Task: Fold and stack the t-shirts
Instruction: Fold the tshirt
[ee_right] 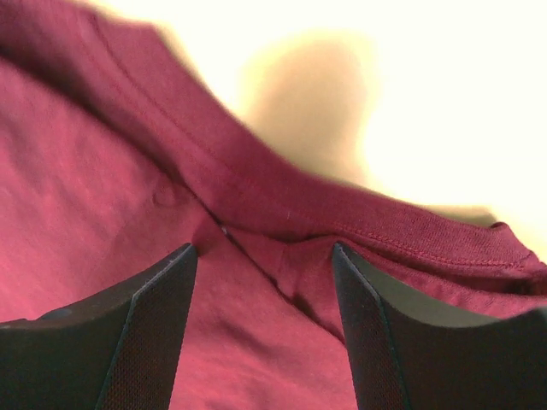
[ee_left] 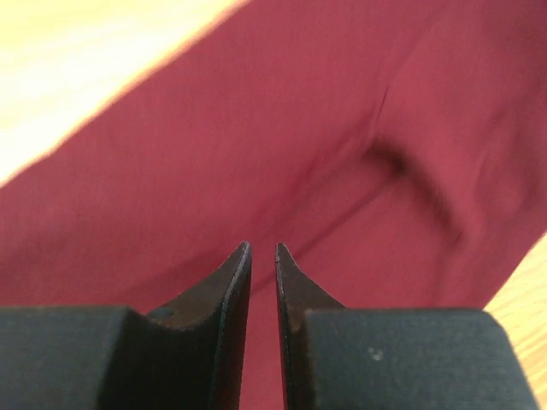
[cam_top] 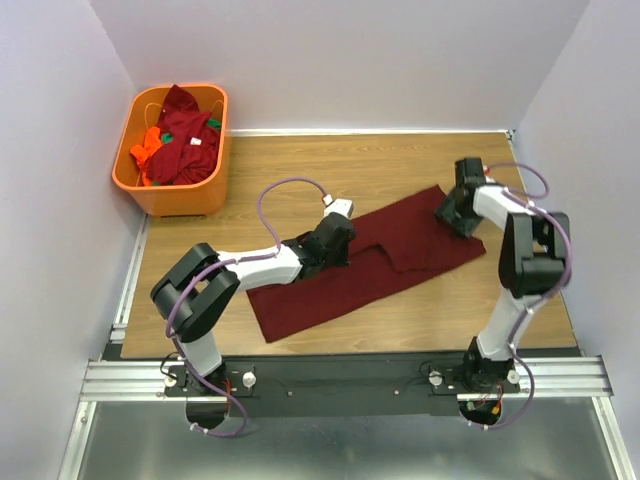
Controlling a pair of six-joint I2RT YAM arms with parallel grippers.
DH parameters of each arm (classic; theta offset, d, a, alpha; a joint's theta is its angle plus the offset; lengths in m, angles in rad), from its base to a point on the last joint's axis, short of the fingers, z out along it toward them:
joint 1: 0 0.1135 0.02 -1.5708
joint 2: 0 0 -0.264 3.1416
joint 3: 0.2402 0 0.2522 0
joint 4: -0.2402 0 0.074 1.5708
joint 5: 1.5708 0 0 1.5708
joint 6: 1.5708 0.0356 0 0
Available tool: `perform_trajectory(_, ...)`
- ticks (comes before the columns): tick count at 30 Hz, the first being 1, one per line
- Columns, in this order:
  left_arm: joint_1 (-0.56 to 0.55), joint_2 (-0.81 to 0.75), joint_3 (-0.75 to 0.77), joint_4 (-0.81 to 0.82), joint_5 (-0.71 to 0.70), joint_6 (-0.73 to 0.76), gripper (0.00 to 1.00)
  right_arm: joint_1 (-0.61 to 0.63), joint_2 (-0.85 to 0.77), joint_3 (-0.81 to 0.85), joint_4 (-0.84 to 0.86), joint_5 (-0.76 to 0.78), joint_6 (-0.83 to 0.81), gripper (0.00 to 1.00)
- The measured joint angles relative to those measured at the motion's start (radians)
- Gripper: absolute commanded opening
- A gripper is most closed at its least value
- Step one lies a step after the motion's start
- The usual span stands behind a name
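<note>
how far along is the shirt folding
Early. One maroon shirt lies in a long strip, seemingly folded lengthwise. In hand: left hand over its middle, right hand open at the collar. Left: finishing this fold, plus the shirts in the basket; no stack shows yet.

The table (cam_top: 400,160) bears a maroon shirt (cam_top: 370,265) spread across its middle and a basket (cam_top: 175,195) at its far-left corner.

Maroon t-shirt (cam_top: 400,250) lies diag. on wood table (cam_top: 300,165), part folded. L gripper (cam_top: 332,242) over its mid-left, R gripper (cam_top: 452,213) at far-right corner. Orange basket (cam_top: 180,197) far left w/ more shirts (cam_top: 185,140).
</note>
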Motion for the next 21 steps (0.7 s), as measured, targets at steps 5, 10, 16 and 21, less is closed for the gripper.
perform_trajectory(5, 0.0, -0.016, -0.042, -0.039, -0.007, -0.02, 0.24, 0.002, 0.265, 0.369, -0.008, -0.067, -0.076, 0.71)
perform_trajectory(10, 0.0, -0.039, -0.035, -0.045, -0.014, -0.02, 0.25, 0.039, 0.578, 0.857, -0.05, -0.093, -0.156, 0.72)
perform_trajectory(16, 0.0, -0.04, -0.037, -0.071, -0.017, -0.02, 0.25, 0.119, 0.826, 1.268, -0.098, -0.092, -0.27, 0.77)
perform_trajectory(21, -0.024, -0.032, -0.054, -0.075, -0.001, -0.021, 0.24, 0.152, 0.863, 1.324, -0.101, -0.103, -0.359, 0.82)
